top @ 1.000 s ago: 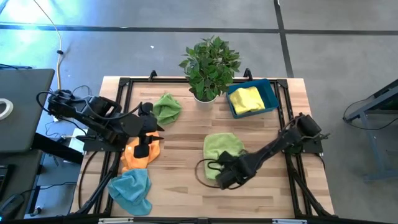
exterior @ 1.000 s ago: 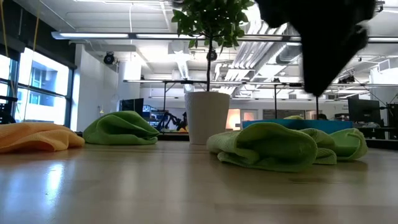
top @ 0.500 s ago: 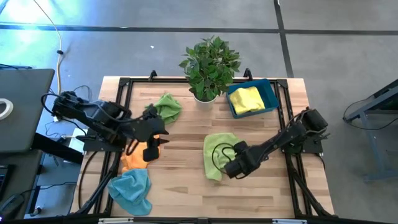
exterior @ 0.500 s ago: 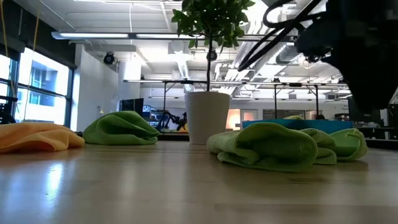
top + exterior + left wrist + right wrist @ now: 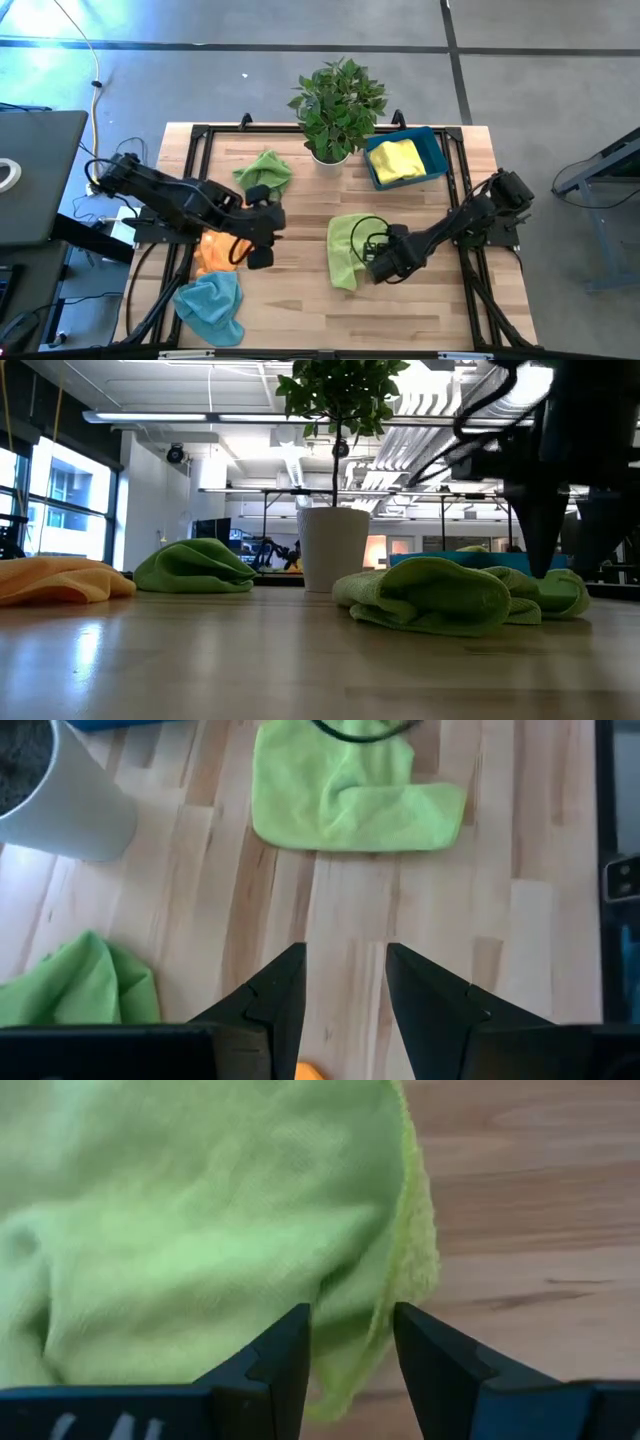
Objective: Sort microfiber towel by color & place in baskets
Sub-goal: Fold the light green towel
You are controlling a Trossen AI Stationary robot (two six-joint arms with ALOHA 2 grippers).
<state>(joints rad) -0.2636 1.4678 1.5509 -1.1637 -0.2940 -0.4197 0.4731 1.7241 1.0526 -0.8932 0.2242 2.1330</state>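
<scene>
Right tool [image 5: 372,262] hangs with its fingers parted at the edge of the light-green towel [image 5: 345,245] in the middle of the counter [image 5: 300,300]; through the right wrist view I see the cloth's fringe between the two fingers [image 5: 280,1355], nothing pinched. Left tool [image 5: 262,245] is released too, over bare wood just beside the orange towel [image 5: 215,252], gripping nothing. A second green towel [image 5: 268,170] lies near the white plant pot [image 5: 330,155]. The blue towel [image 5: 212,305] sits at the near left corner. The teal-blue basket [image 5: 432,150] stands at the far right, beside the plant, with a yellow towel [image 5: 397,160] inside it.
</scene>
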